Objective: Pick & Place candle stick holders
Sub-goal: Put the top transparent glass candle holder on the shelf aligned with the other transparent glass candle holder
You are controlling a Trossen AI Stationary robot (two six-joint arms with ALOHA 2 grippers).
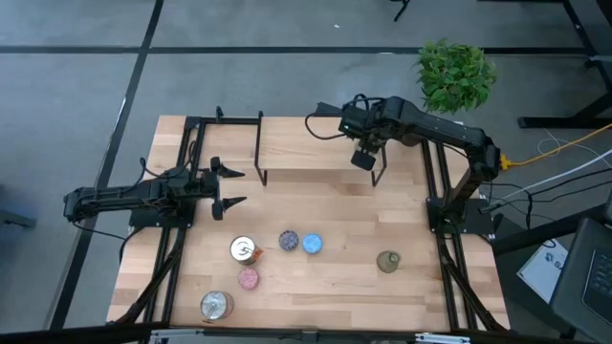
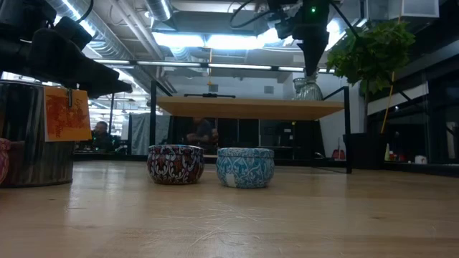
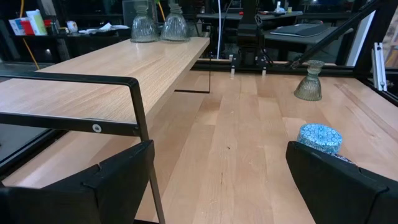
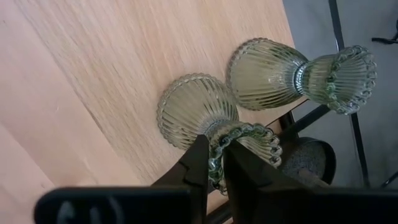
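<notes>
My right gripper (image 1: 363, 159) is shut on a pale olive-green glass holder (image 4: 208, 121) that stands on the raised wooden shelf (image 1: 306, 143), near its right end. A second green glass holder (image 4: 292, 71) stands right beside it. A third (image 1: 387, 261) stands on the table at the right. The purple-speckled (image 1: 288, 240), blue (image 1: 312, 243) and pink (image 1: 248, 278) holders and two silvery ones (image 1: 244, 249) (image 1: 216, 306) stand on the table's near half. My left gripper (image 1: 229, 187) is open and empty at the left, level above the table. My right gripper pinches the beaded top rim (image 4: 216, 163) of the glass holder, one finger (image 4: 198, 165) outside the cup and the other (image 4: 244, 177) over its mouth. The fingers come from above, pointing down. The holder is upright with its ribbed base (image 4: 186, 115) on the shelf.
The shelf stands on black metal legs (image 1: 258, 143) across the table's far half. A green plant (image 1: 456, 72) stands beyond the far right corner. Bare wood lies between the blue holder and the green one on the table (image 1: 349, 253).
</notes>
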